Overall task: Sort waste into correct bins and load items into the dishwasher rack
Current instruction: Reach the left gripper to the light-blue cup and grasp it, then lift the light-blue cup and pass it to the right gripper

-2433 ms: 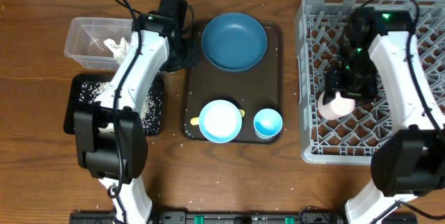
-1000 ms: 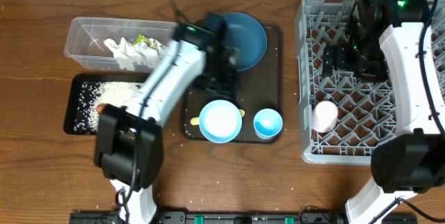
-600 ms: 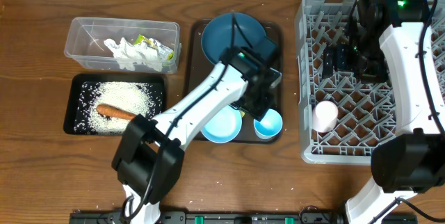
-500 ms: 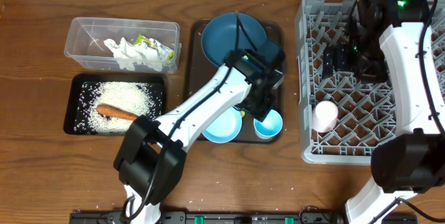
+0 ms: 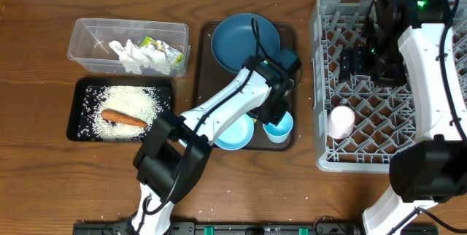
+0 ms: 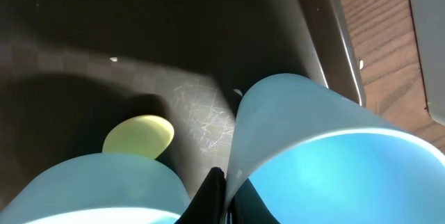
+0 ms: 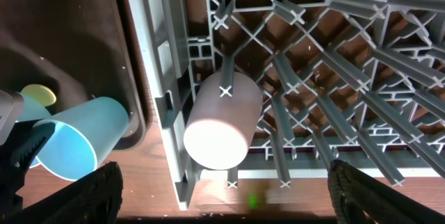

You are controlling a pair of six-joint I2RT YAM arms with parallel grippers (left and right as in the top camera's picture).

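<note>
Overhead view: the small light-blue cup (image 5: 278, 128) is gripped on the dark brown serving tray (image 5: 203, 60), with sorting apparently done and loading barely begun.

The left gripper (image 5: 279, 111) is closed on the rim of that cup, which is seen upright at the tray's near right corner. The right gripper (image 5: 361, 63) is held wide open and empty over the dishwasher rack (image 5: 321, 82), right of the tray. Left of the tray, the tissues (image 5: 131, 54) and snack wrapper (image 5: 162, 47) are found in the clear tub (image 5: 87, 34), and the carrot (image 5: 124, 118) and rice (image 5: 139, 100) in the black tray (image 5: 76, 111). Only the pinkish-white cup (image 5: 341, 122) is racked. Not yet loaded from the tray are the dark-blue plate (image 5: 237, 41) and the light-blue bowl (image 5: 235, 134).
</note>
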